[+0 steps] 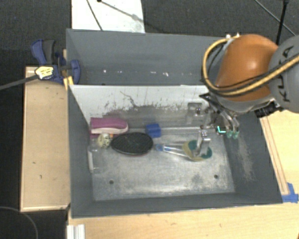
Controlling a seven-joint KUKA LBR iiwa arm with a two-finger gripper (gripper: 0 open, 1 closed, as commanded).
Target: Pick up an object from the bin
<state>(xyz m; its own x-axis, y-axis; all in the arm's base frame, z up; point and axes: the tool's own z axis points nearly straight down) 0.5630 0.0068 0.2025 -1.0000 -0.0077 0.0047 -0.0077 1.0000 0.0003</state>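
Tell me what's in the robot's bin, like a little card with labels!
bin: grey metal
gripper: down at the bin's right side
nearest thing: green and tan round thing, right by the gripper
next to it: clear tube with a blue end
middle: small blue block, black oval thing
left: pink thing, small pale thing below it
held: cannot tell

- Grey metal bin [154, 195]: one.
- Black oval brush [132, 144]: one.
- Pink and white item [108, 126]: one.
- Small blue block [153, 130]: one.
- Clear tube-like item [172, 150]: one.
- Green and tan round item [196, 155]: one.
- Small pale item [103, 140], kind unclear: one.
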